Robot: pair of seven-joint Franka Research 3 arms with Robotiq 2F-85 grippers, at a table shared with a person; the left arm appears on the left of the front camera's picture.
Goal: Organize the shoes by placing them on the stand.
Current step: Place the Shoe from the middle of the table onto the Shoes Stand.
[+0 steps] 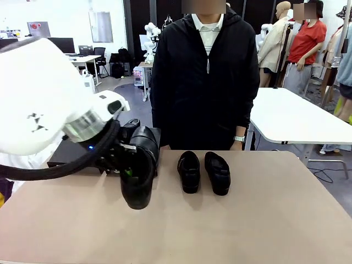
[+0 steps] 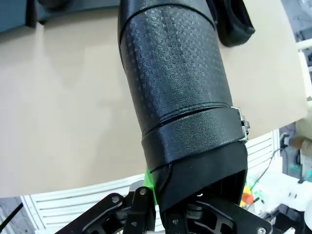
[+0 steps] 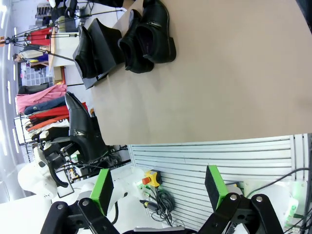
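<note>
My left gripper (image 1: 129, 170) is shut on the heel end of a black shoe (image 1: 138, 176), which is held about level well above the table, in front of the stand (image 1: 71, 155). In the left wrist view the shoe's textured upper (image 2: 175, 97) runs up from that gripper (image 2: 187, 197), and one green pad (image 2: 150, 187) presses its side. Two more shoes (image 1: 188, 171) (image 1: 218, 172) lie side by side at the table's middle. The right wrist view shows another shoe (image 3: 84, 51) on the stand (image 3: 108, 39). My right gripper (image 3: 158, 190) stands open off the table's edge.
A person in a black jacket (image 1: 206, 82) stands at the far side of the beige table (image 1: 247, 220). Bare tabletop lies in front and to the right of the shoes. A second white table (image 1: 297, 118) stands behind at the right.
</note>
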